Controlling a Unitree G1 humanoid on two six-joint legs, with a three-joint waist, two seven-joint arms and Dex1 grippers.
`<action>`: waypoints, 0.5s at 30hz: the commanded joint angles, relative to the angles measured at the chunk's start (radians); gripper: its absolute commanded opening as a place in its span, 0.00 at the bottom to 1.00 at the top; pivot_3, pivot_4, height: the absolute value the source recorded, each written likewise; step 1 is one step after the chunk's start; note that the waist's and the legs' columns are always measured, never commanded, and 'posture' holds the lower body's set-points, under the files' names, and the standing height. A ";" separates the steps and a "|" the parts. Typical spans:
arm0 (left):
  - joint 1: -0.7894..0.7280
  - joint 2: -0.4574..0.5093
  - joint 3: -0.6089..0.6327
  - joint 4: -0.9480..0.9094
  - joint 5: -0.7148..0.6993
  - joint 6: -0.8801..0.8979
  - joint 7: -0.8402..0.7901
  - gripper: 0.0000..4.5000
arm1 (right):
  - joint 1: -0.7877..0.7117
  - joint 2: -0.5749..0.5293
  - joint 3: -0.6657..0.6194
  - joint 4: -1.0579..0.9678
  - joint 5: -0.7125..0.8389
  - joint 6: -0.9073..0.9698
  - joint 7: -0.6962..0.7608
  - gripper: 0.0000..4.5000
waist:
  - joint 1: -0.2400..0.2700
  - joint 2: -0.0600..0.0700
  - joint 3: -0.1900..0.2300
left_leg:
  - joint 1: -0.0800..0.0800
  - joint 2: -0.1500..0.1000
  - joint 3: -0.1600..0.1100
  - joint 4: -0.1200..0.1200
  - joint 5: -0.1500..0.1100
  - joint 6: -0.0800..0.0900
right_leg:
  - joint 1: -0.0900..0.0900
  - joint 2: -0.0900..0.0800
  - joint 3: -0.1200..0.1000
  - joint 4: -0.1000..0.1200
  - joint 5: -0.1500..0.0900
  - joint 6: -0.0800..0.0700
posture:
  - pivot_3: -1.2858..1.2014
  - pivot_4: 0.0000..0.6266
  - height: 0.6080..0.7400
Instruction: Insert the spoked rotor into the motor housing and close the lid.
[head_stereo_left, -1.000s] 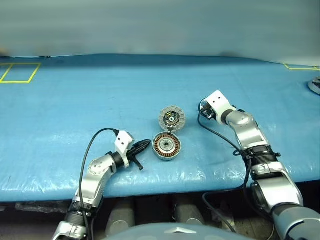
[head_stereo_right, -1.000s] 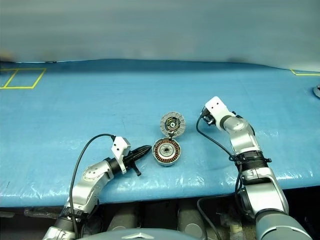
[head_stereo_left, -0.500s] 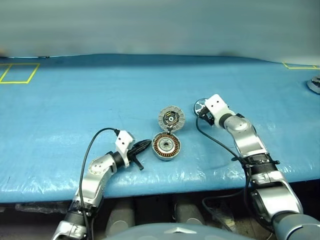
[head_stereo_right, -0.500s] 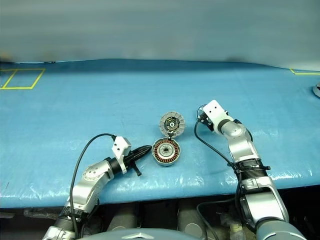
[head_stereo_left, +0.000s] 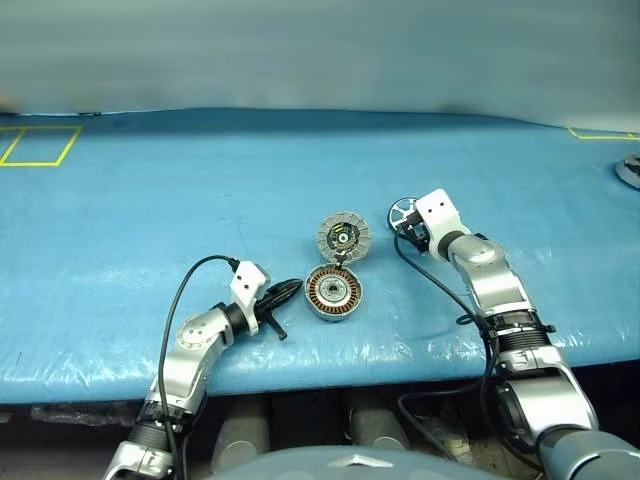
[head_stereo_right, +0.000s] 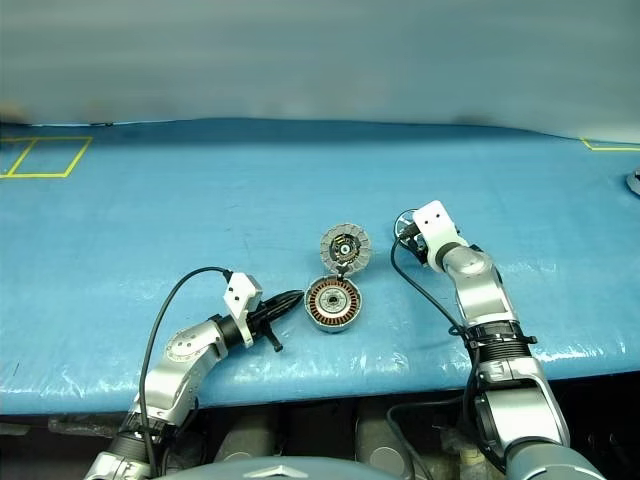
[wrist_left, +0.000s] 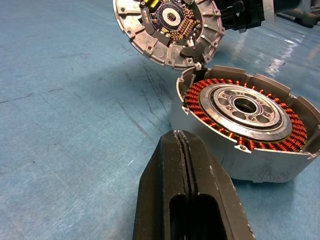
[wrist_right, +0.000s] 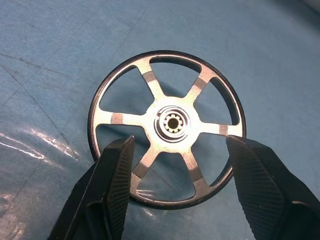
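Observation:
The spoked rotor (wrist_right: 167, 125) is a black ring with silvery spokes, lying on the blue table right of centre (head_stereo_left: 402, 212). My right gripper (wrist_right: 180, 145) is open, with one finger on each side of the rotor's near rim, and I see no contact. The motor housing (head_stereo_left: 333, 292) sits at the table's middle with its copper windings showing (wrist_left: 240, 112). The lid (head_stereo_left: 343, 238) stands tilted open at the housing's far rim, ribbed face towards me. My left gripper (head_stereo_left: 290, 290) is shut and empty, its tips (wrist_left: 179, 134) just short of the housing's left side.
The blue table cover (head_stereo_left: 150, 200) stretches wide to the left and behind the parts. A yellow tape square (head_stereo_left: 38, 145) marks the far left and a yellow corner (head_stereo_left: 600, 133) the far right. A round metal part (head_stereo_left: 630, 170) lies at the right edge.
The right wrist has rolled and its forearm has swung inward. The spoked rotor was in view beyond the hand a second ago and still shows beyond it. The left arm has kept still.

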 joint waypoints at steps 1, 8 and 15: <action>-0.005 0.000 -0.003 -0.015 0.007 -0.009 -0.001 0.00 | 0.015 -0.005 0.010 0.019 0.009 0.015 0.037 0.68 | 0.000 0.000 0.000 | 0.000 0.000 0.000 0.000 0.000 0.000 | 0.000 0.000 0.000 0.000 0.000 0.000 | 0.52 0.24 1.00; -0.008 -0.004 -0.004 -0.012 0.011 -0.013 0.007 0.00 | 0.004 -0.007 0.012 0.085 0.018 0.022 0.084 0.48 | -0.001 0.000 -0.001 | 0.001 0.000 0.000 0.000 0.000 0.000 | 0.001 0.000 0.000 0.000 0.000 0.000 | 0.52 0.24 1.00; -0.003 -0.006 0.007 -0.011 0.014 -0.017 0.009 0.00 | 0.021 -0.021 -0.020 0.015 0.010 0.013 0.045 0.07 | -0.002 -0.005 -0.004 | 0.003 0.000 0.000 0.001 0.000 0.000 | 0.003 0.000 0.000 0.000 0.000 0.000 | 0.52 0.24 1.00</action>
